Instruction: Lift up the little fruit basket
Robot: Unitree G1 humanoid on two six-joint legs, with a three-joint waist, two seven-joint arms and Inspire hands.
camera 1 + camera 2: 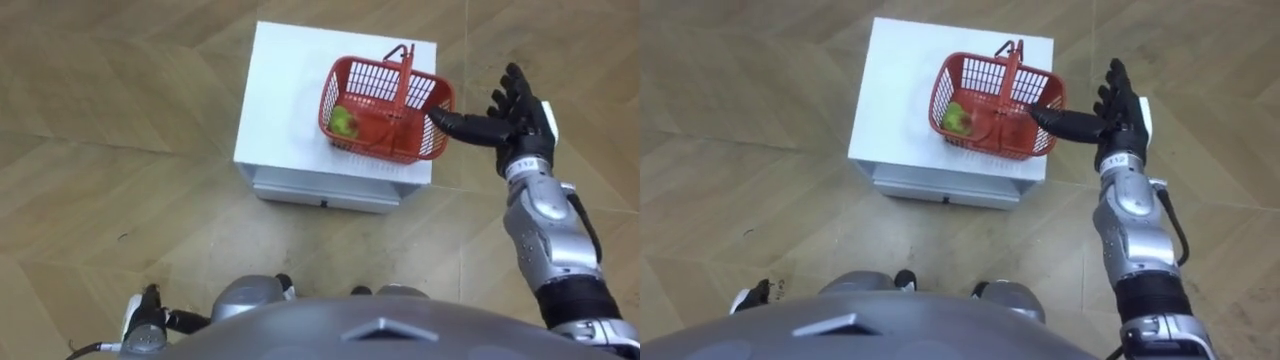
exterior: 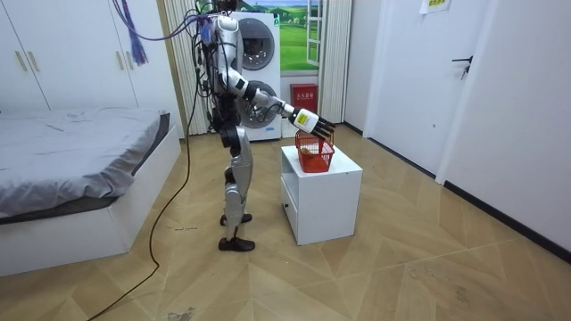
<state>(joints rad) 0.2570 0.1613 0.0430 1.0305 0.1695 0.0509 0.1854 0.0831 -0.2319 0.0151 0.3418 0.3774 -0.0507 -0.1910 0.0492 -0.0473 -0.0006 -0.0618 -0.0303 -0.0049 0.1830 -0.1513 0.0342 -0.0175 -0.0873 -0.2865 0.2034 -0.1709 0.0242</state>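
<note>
Fruit basket: red plastic, open mesh walls, rectangular with rounded corners. Its one thin red handle stands upright across the middle. It sits on the right half of the top of a white cabinet, near that top's near edge. Inside, at the basket's left end, is one green fruit. Something reddish lies beside it, too unclear to name. One cabinet, low and box-shaped, with one drawer front on its near side. It stands alone on a wooden herringbone floor. Right hand is raised just right of the basket, fingers straight and spread, holding nothing. The thumb points left across the basket's right rim; contact cannot be told. Nothing lies between hand and handle. Left hand hangs low at the near left, well apart from the cabinet; it is open. In the room view the robot stands upright at the cabinet's left side, with one bed further left and one washing machine behind it.
</note>
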